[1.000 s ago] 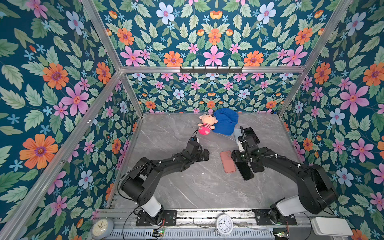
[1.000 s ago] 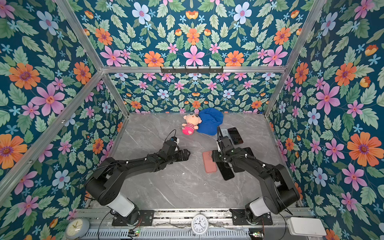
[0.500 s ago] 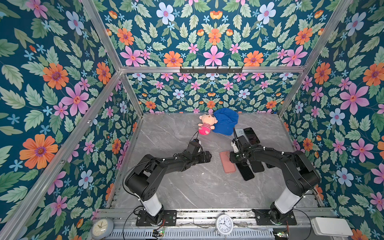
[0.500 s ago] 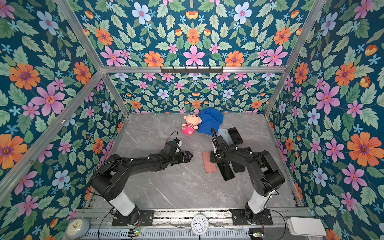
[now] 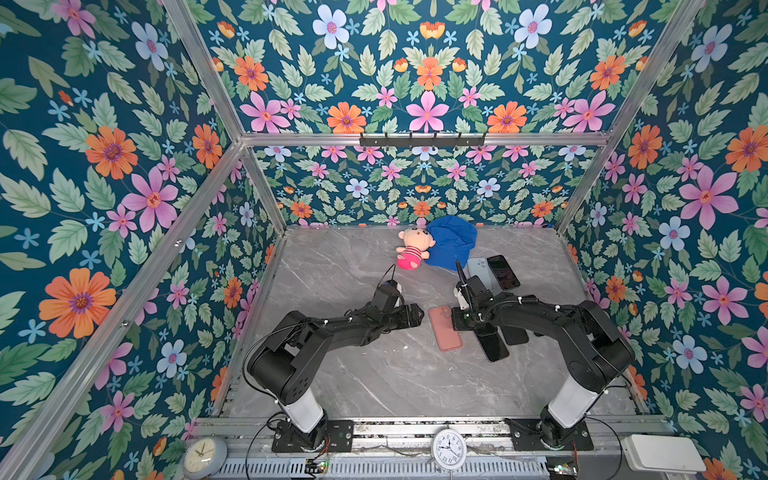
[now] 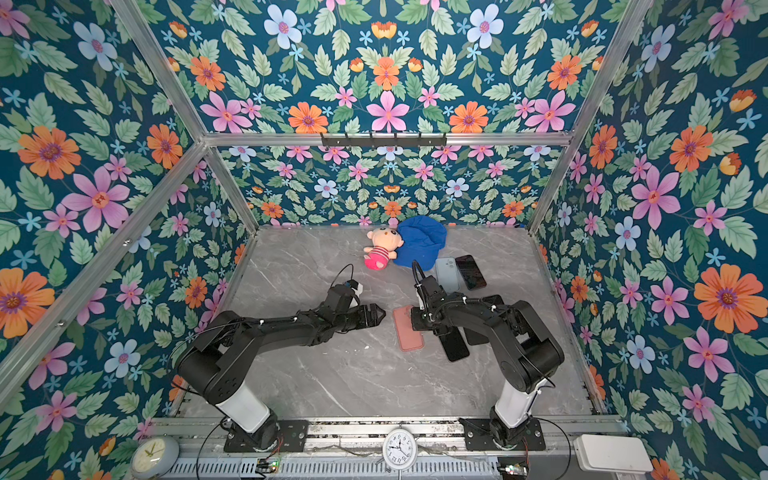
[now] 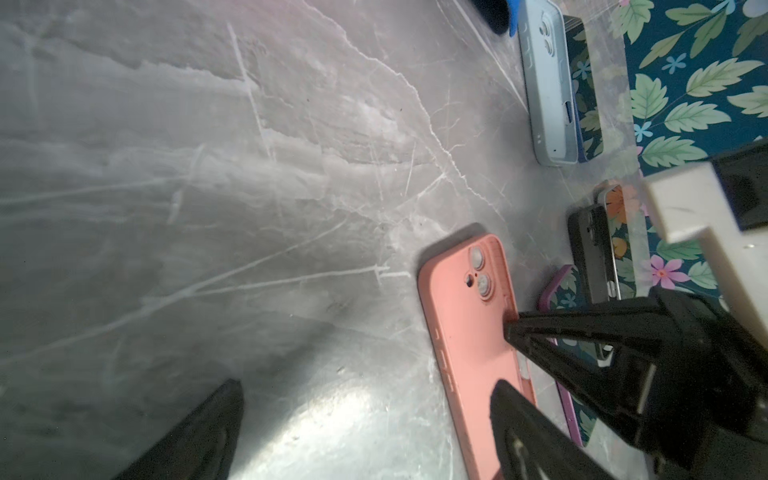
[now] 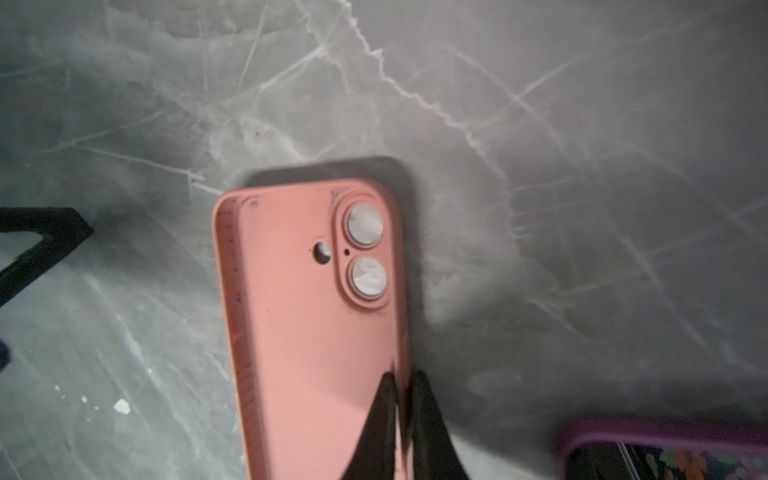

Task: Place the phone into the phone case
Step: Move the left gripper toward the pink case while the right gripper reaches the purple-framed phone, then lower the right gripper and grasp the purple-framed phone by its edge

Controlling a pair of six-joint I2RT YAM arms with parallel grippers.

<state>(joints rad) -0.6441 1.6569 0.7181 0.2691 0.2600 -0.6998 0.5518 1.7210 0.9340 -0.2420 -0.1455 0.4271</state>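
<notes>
Three cases could be told by colour, a pink case (image 5: pixel 445 330), a light blue case (image 5: pixel 481 270) and a purple case (image 8: pixel 665 432) (the purple one had a screen inside it), and one black slab (image 7: pixel 588 249) might have been either case or phone. Two bare phones were counted, a dark phone (image 5: pixel 503 272) and a silver-edged phone (image 7: pixel 619 245). There were also two arms, the left arm (image 5: pixel 332 328) and the right arm (image 5: pixel 552 318), two clocks, a white clock (image 5: pixel 449 450) and a grey clock (image 5: pixel 205 457), one plush doll (image 5: pixel 412 249), one blue cloth (image 5: pixel 451 243) and one white box (image 5: pixel 660 455).

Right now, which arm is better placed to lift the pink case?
Right. The right fingers are pinched shut on the pink case wall; the left fingers stand open beside it, gripping nothing.
</notes>
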